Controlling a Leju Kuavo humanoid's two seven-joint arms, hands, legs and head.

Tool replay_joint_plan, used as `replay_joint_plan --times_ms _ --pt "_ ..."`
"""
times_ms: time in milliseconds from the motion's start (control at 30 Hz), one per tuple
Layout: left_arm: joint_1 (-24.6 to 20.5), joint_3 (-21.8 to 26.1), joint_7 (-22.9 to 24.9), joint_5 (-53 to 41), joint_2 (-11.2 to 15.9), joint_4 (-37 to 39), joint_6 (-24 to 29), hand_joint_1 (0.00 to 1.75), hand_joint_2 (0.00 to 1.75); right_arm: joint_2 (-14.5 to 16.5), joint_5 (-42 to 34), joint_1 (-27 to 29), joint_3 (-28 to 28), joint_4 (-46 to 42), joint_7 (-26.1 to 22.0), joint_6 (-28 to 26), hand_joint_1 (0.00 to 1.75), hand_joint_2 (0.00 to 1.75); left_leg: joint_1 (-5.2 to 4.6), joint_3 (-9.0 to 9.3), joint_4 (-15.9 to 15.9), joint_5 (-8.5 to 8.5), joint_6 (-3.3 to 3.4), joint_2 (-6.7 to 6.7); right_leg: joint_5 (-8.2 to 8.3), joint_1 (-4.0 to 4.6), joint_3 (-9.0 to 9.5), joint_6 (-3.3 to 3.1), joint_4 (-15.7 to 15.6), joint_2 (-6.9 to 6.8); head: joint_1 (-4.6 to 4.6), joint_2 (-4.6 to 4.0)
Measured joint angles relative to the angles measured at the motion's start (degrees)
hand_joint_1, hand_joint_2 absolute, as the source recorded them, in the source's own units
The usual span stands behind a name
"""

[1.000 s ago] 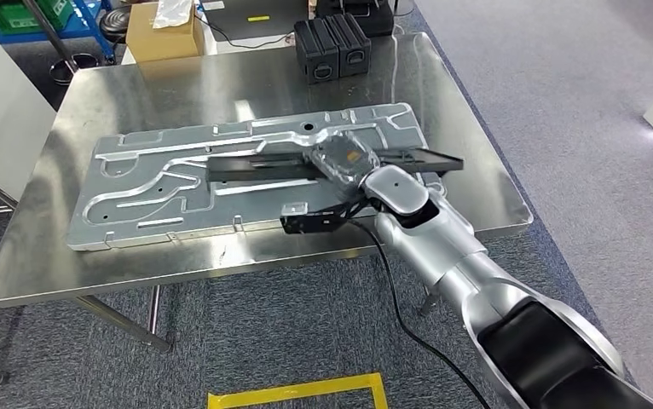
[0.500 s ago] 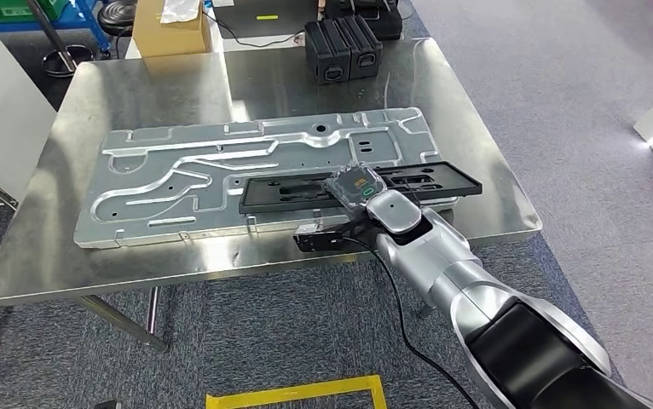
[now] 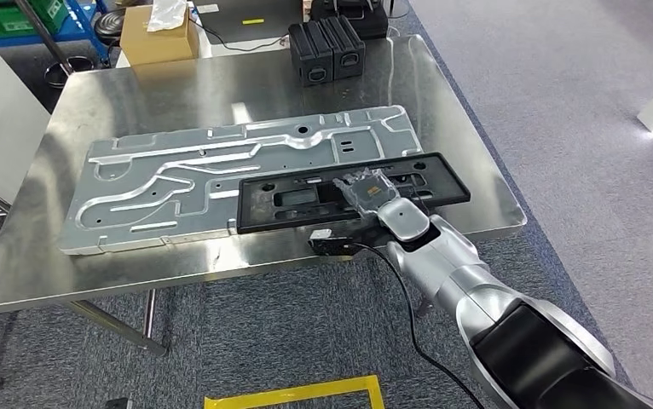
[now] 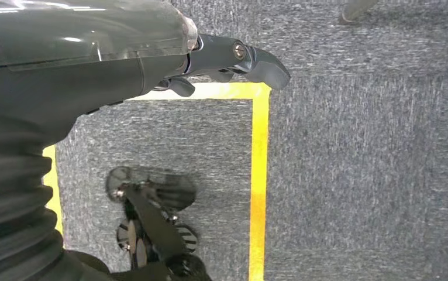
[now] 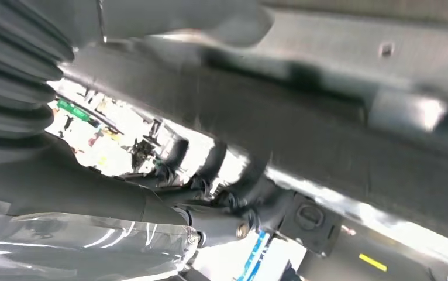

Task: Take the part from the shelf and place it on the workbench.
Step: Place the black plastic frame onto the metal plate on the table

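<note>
Long, flat black plastic part (image 3: 340,191), a rectangular frame with cut-out openings along its length, being released near its middle by the right hand (image 3: 369,189) and lying tilted over the near right portion of the steel bench (image 3: 476,162), overlapping the edge of a large stamped grey metal panel (image 3: 187,179). Seen blurred and close from the right wrist, dark fingers (image 5: 210,167) at the part's edge. Left hand (image 4: 210,58) hanging above grey carpet (image 4: 374,175) marked with yellow tape (image 4: 259,187), holding nothing, fingers loosely apart.
</note>
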Motion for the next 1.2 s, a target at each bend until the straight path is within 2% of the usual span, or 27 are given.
replay_joint_plan --times_ms 33,100,167,200,267,333,367,433,467,500,533,567,600,667,700,800,833,900,967,1000,1033,1067,1133,1200 --pt "0.0 -0.1 -0.1 0.1 0.0 0.0 0.0 0.00 0.00 -0.1 0.0 0.2 0.0 0.1 0.0 -0.5 0.00 0.00 0.00 0.26 -0.7 0.96 0.02 0.01 -0.08 0.03 0.01 0.04 0.1 0.04 0.00 -0.01" --pt "0.0 -0.1 -0.3 0.1 0.1 0.0 0.0 0.00 0.00 -0.3 -0.1 0.3 -0.1 0.1 0.0 -2.0 0.00 0.00 0.00 3.58 -7.8 4.72 0.29 0.02 -0.35 0.03 0.04 0.29 0.4 0.12 0.00 -0.01" --pt "-0.1 -0.2 -0.4 0.1 0.3 0.0 0.0 0.00 0.00 -0.4 0.0 0.3 -0.2 0.1 -0.1 -4.0 0.00 0.00 -0.20 6.64 -14.1 6.80 0.84 0.00 -0.60 0.22 -0.13 0.74 0.8 0.19 0.02 0.00" --pt "-0.2 -0.2 -0.4 0.1 0.3 0.0 0.0 0.00 0.00 -0.5 0.1 0.3 -0.3 0.1 -0.2 -4.9 0.00 0.00 -0.34 7.15 -15.2 6.90 1.13 -0.02 -0.64 0.28 -0.23 1.00 0.9 0.22 0.03 0.00" --pt "-0.2 -0.3 -0.4 0.1 0.3 0.0 0.0 0.00 0.00 -0.6 0.2 0.3 -0.6 0.1 -0.7 -7.1 0.00 0.00 -0.45 7.21 -15.5 6.95 1.74 -0.05 -0.59 0.32 -0.26 1.61 0.8 0.27 0.06 -0.01" --pt "-0.3 -0.4 -0.4 0.1 0.3 0.0 0.0 0.00 0.00 -0.8 0.2 0.3 -1.2 -0.1 -1.6 -10.0 0.00 0.00 -0.24 7.41 -15.9 7.22 2.41 0.02 -1.62 0.28 -0.73 2.23 2.1 0.22 0.12 -0.01" --pt "-0.3 -0.5 -0.4 0.1 0.3 0.0 0.0 0.00 0.00 -0.9 0.1 0.2 -1.6 -0.2 -2.4 -11.7 0.00 0.00 -0.09 7.52 -16.1 7.34 2.73 0.08 -2.95 0.27 -1.66 2.51 4.3 0.17 0.17 0.00" --pt "-0.4 -0.6 -0.3 0.1 0.2 0.0 0.0 0.00 0.00 -1.1 -0.1 0.3 -2.5 -0.5 -4.1 -15.1 0.00 0.00 -0.06 7.56 -16.2 7.32 3.10 0.14 -6.58 0.13 -5.05 2.93 11.4 0.05 0.27 0.00" --pt "-0.4 -0.6 -0.3 0.1 0.3 0.0 0.0 0.00 0.00 -1.1 -0.1 0.5 -3.0 -0.6 -4.9 -16.8 0.00 0.00 -0.06 7.55 -16.2 7.29 3.15 0.14 -7.87 0.08 -6.82 3.08 14.9 0.02 0.27 0.00" --pt "-0.4 -0.6 -0.2 0.1 0.3 0.0 0.0 0.00 0.00 -1.2 -0.2 0.7 -3.4 -0.8 -5.8 -18.4 0.00 0.00 -0.07 7.56 -16.1 7.25 3.17 0.14 -8.20 0.02 -7.96 3.15 16.9 -0.01 0.28 0.00" --pt "-0.4 -0.6 -0.2 0.1 0.3 0.0 0.0 0.00 0.00 -1.2 -0.3 0.8 -3.8 -1.1 -6.6 -20.0 0.00 0.00 -0.07 7.59 -16.1 7.20 3.13 0.12 -7.40 -0.04 -8.10 3.15 16.8 -0.03 0.28 0.00" --pt "-0.4 -0.6 -0.1 0.1 0.3 0.0 0.0 0.00 0.00 -1.3 -0.5 0.8 -4.3 -1.6 -7.4 -21.6 0.00 0.00 -0.07 7.65 -16.0 7.12 3.06 0.09 -5.58 -0.11 -7.10 3.07 14.4 -0.04 0.28 -0.01" --pt "-0.4 -0.6 -0.1 0.2 0.3 0.0 0.0 0.00 0.00 -1.3 -0.7 0.8 -4.9 -2.1 -8.4 -23.3 0.00 0.00 -0.07 7.73 -16.0 6.99 2.93 0.06 -3.29 -0.16 -5.22 2.91 10.3 -0.06 0.28 -0.01" --pt "-0.4 -0.6 -0.1 0.3 0.3 0.0 0.0 0.00 0.00 -1.3 -1.5 0.8 -6.1 -3.3 -10.2 -26.3 0.00 0.00 -0.26 7.76 -15.8 6.71 2.53 0.01 -0.49 -0.02 -1.82 2.49 3.1 -0.06 0.26 -0.01" --pt "-0.4 -0.6 -0.2 0.4 0.3 0.0 0.0 0.00 0.00 -1.3 -2.1 0.9 -6.7 -4.2 -11.4 -27.5 0.00 0.00 -0.37 7.75 -15.7 6.63 2.29 0.00 -0.10 0.09 -1.03 2.28 1.3 -0.04 0.22 -0.01" --pt "-0.3 -0.6 -0.2 0.9 0.3 0.0 0.0 0.00 0.00 -1.5 -6.0 2.3 -9.7 -9.0 -17.0 -29.8 0.00 0.00 -0.31 7.80 -15.8 6.46 1.33 -0.01 -0.12 0.23 -0.77 1.38 0.6 -0.02 0.20 0.00" --pt "-0.2 -0.6 -0.2 1.1 0.3 0.0 0.0 0.00 0.00 -1.5 -8.4 3.0 -11.4 -11.4 -19.9 -30.2 0.00 0.00 -0.22 7.59 -15.2 5.89 1.03 0.01 -0.03 0.16 -0.59 0.95 0.3 -0.05 0.16 0.00" --pt "-0.1 -0.6 -0.2 1.6 0.3 0.1 0.0 0.00 0.00 -1.4 -14.8 5.0 -15.5 -16.8 -26.3 -30.6 0.00 0.00 -0.11 5.69 -10.7 3.12 0.61 0.04 0.05 0.01 -0.22 0.31 -0.1 -0.17 -0.02 0.00" --pt "0.3 -0.5 -0.5 2.1 0.5 0.1 0.0 0.00 0.00 -1.4 -22.4 7.8 -19.4 -22.4 -30.9 -30.6 0.00 0.00 -0.10 2.13 -3.1 -0.26 0.35 0.04 -0.11 0.13 -0.09 0.01 0.0 -0.26 -0.14 0.00" --pt "0.6 -0.4 -0.6 2.4 0.6 0.1 -0.1 0.00 0.00 -1.5 -26.3 9.6 -21.0 -25.6 -32.4 -30.7 0.00 0.00 -0.10 0.82 -0.5 -0.92 0.29 0.05 -0.22 0.18 -0.03 -0.06 0.0 -0.29 -0.13 -0.01" --pt "1.0 -0.4 -0.8 2.7 0.7 0.1 -0.1 0.00 0.00 -1.6 -29.9 11.5 -22.5 -29.1 -33.5 -30.7 0.00 0.00 -0.10 0.46 0.1 -0.49 0.28 0.05 -0.34 0.21 0.02 -0.05 0.1 -0.27 -0.14 -0.01" --pt "1.3 -0.3 -1.0 3.0 0.7 0.1 -0.2 0.00 0.00 -1.8 -33.2 13.3 -24.0 -32.9 -34.2 -30.8 0.00 0.00 -0.10 1.24 -1.7 1.01 0.35 0.06 -0.51 0.21 0.08 0.00 0.3 -0.22 -0.14 -0.01" --pt "1.7 0.0 -1.5 3.5 0.8 0.1 -0.6 0.00 0.00 -2.2 -37.1 16.6 -26.9 -40.4 -35.3 -30.9 0.00 0.00 -0.14 5.02 -9.3 4.74 0.68 0.02 -0.92 0.23 0.23 0.33 0.6 -0.12 -0.14 0.00" --pt "1.9 0.4 -2.5 4.1 0.9 0.1 -1.2 0.00 0.00 -3.0 -38.0 21.0 -30.5 -49.2 -36.3 -31.0 0.00 0.00 -0.34 7.65 -14.6 6.24 1.20 -0.10 -1.25 0.38 0.33 0.84 0.9 -0.18 -0.16 0.00"
